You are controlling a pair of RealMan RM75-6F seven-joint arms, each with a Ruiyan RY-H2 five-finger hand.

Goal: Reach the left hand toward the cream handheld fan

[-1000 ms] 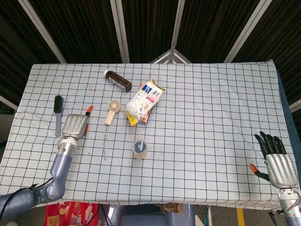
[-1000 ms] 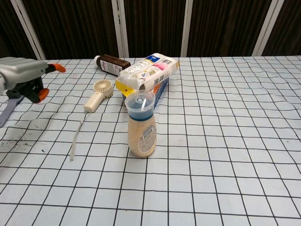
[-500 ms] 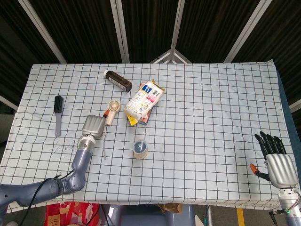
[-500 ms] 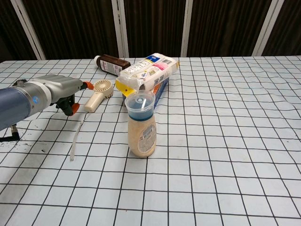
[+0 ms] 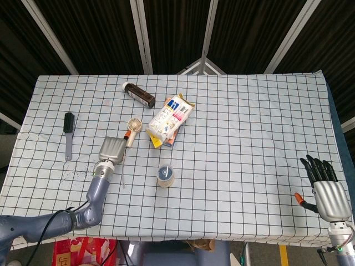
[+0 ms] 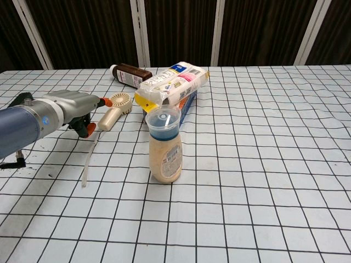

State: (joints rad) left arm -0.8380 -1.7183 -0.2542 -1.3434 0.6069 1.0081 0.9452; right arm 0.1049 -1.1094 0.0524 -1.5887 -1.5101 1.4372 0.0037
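Cream fan [image 5: 132, 128], round head, metallic left robot hand [image 5: 112, 149]

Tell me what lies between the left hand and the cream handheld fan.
Nothing: the left hand sits right at the handle of the cream handheld fan, with no object between them. The head view shows it best.

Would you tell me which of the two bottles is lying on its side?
The brown bottle at the far side lies flat; the beige bottle with the clear cap stands upright.

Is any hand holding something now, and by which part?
Nothing is held. The left hand is beside the fan handle, not gripping it. The right hand is open.
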